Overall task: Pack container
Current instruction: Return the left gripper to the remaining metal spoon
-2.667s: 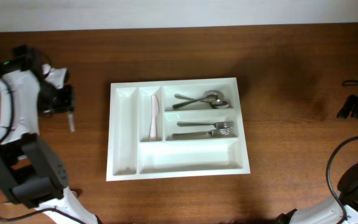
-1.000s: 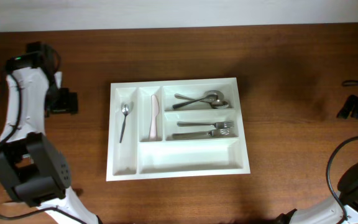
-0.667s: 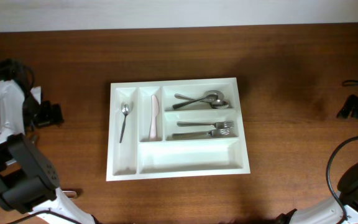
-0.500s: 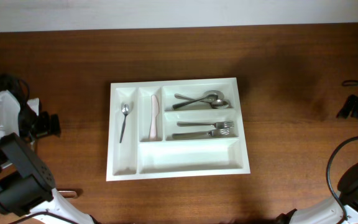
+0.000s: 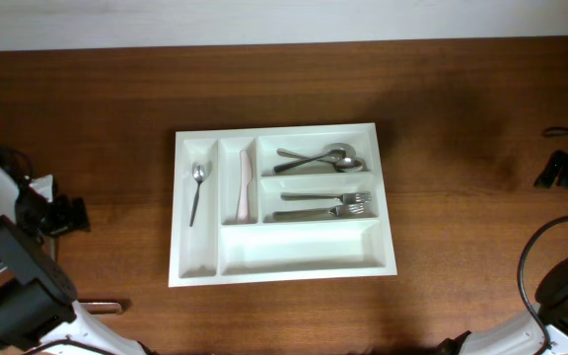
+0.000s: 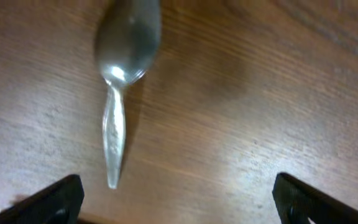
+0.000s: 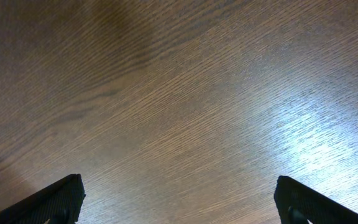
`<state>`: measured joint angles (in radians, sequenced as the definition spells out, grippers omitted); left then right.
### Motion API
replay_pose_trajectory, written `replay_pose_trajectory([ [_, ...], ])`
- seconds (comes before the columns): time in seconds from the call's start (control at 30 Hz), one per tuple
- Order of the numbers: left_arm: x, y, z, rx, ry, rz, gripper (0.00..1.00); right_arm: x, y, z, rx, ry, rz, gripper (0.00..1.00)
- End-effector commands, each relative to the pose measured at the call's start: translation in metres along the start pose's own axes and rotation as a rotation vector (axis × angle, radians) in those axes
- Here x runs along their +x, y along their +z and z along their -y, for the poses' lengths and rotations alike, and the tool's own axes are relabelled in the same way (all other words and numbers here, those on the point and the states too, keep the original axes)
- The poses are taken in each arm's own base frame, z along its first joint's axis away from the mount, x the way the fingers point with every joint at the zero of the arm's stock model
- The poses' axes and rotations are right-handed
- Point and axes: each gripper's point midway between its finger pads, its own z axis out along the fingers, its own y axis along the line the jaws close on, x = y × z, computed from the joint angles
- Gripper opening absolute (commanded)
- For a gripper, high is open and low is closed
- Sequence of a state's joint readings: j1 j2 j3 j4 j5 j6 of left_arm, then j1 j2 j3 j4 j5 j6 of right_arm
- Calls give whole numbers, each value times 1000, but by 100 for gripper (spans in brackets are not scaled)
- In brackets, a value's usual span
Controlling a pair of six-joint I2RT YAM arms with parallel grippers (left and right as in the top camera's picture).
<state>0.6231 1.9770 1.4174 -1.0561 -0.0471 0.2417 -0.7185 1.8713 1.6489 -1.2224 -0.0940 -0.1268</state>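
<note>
Container point(image 5: 314, 128) packing is one piece further along: the white tray sits in the middle of the table point(image 5: 461, 108), and its far-left narrow slot, bare a few seconds ago, now holds a small spoon point(image 5: 196, 192) lying lengthwise. Beside it, the second narrow slot holds a pale knife point(image 5: 244, 185). The upper short compartment holds a few spoons point(image 5: 319, 159) and the one below it some forks point(image 5: 325, 204). The long compartment point(image 5: 299, 251) along the near side is bare.

Having let that spoon go, the left gripper point(image 5: 72, 215) has pulled back from the tray to the left edge of the table, well apart from it. Its fingers stand wide apart with nothing between them. The wrist view shows the left gripper point(image 6: 179, 202) over bare wood, with another spoon point(image 6: 122, 56) lying flat ahead of its fingertips, bowl away and handle toward them. The overhead view shows only part of that spoon's handle, the rest of which may be hidden by the arm.

This probably means the drop is finished and the arm is lining up for the next piece. That spoon lies low on the wood, so the fingers would need to come down close around its thin handle.

The right gripper point(image 5: 550, 170) waits at the far right edge, its fingers spread wide over empty wood.
</note>
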Motion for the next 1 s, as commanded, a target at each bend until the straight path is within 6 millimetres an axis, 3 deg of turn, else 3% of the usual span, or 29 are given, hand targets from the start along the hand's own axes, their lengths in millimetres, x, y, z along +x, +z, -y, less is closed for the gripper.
replay_pose_trajectory([
  [0.0,1,7,1,71,49,15,99,0,2,1,1,11,-4,99],
  [0.47,-25,7,-15,0,139,121,99,0,2,1,1,11,-4,99],
  [0.7,-24,8,-14,-1,180,118,100,0,2,1,1,11,-4,99],
  [0.97,-9,17,-10,18,182,70,96,0,2,1,1,11,-4,99],
])
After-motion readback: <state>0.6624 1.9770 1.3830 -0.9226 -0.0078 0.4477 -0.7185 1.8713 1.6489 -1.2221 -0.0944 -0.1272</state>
